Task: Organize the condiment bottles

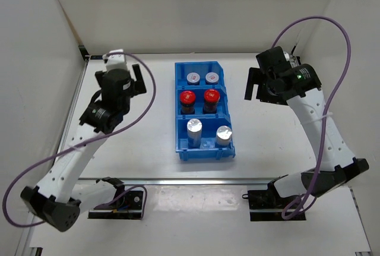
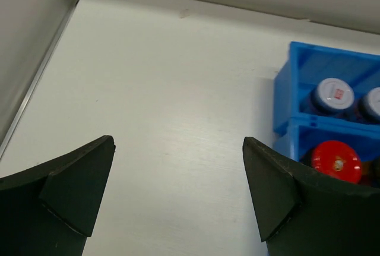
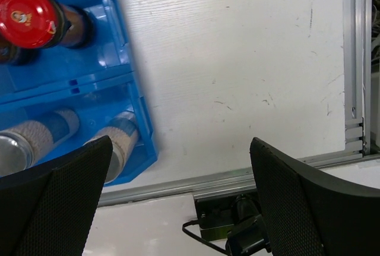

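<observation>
**A:** Where are the condiment bottles?

**B:** All six stand inside the blue bin (image 1: pixel 205 154), which sits in the middle of the desk (image 1: pixel 142 149), between the two arms.

**A:** Are they mixed up?

**B:** No, they are in pairs. The grey-white-capped bottles (image 1: pixel 193 78) are side by side in the far compartment. The red-capped bottles (image 1: pixel 187 97) share the middle one, and the silver bottles (image 1: pixel 195 126) share the near one.

**A:** And the left hand?

**B:** The left hand (image 2: pixel 178 146) hangs over bare desk to the left of the bin, well apart from it. Its fingers are spread wide with nothing between them. Its own camera catches the bin's far-left corner at the right edge of the view, with grey-white caps and one red cap showing.

**A:** What about the right one?

**B:** The right hand (image 3: pixel 181 143) hangs to the right of the bin, roughly level with its far and middle compartments. Its fingers are also wide apart and hold nothing. Below it are bare desk and the metal rail (image 3: pixel 237 179) along the near edge. Its camera shows the bin's right wall at the left of the view, with a red cap and both silver bottles behind it.

**A:** Is either hand touching anything?

**B:** No. Both are clear of the bin and the bottles.
</observation>
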Robot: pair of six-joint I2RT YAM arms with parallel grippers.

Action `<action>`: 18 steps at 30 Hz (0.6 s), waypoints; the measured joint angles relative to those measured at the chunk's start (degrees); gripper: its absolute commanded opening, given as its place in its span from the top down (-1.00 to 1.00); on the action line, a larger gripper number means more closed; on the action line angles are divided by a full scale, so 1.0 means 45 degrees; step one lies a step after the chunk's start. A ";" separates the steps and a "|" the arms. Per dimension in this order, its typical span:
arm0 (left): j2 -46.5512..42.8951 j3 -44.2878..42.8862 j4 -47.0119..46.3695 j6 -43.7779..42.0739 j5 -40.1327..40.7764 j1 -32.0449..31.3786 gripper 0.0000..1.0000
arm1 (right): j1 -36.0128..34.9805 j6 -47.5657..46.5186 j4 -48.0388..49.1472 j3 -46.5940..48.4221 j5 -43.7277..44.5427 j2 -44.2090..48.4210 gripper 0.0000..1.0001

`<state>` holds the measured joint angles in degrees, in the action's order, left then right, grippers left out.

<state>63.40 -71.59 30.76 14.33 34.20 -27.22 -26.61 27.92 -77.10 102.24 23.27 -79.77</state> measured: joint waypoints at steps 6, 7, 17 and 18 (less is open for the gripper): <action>-0.1554 0.1627 -0.0529 0.0068 0.0034 0.0767 -0.99 | 0.0248 0.0117 -0.0005 0.0092 0.0189 -0.0457 -1.00; -0.1617 0.1719 -0.0651 0.0024 0.0034 0.0806 -0.99 | 0.0248 0.0117 0.0000 0.0170 0.0175 -0.0500 -1.00; -0.1554 0.3487 -0.1151 0.0238 0.0437 0.1185 -0.99 | 0.0257 -0.0840 0.0097 0.0792 -0.1841 -0.0714 -1.00; -0.1559 0.3784 -0.1292 0.0340 0.0515 0.1200 -0.99 | 0.0257 -0.0952 0.0136 0.0792 -0.2040 -0.0714 -1.00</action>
<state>56.38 -54.57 24.95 15.86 36.51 -21.82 -25.45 23.64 -76.49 105.80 14.09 -82.98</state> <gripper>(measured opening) 0.994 0.998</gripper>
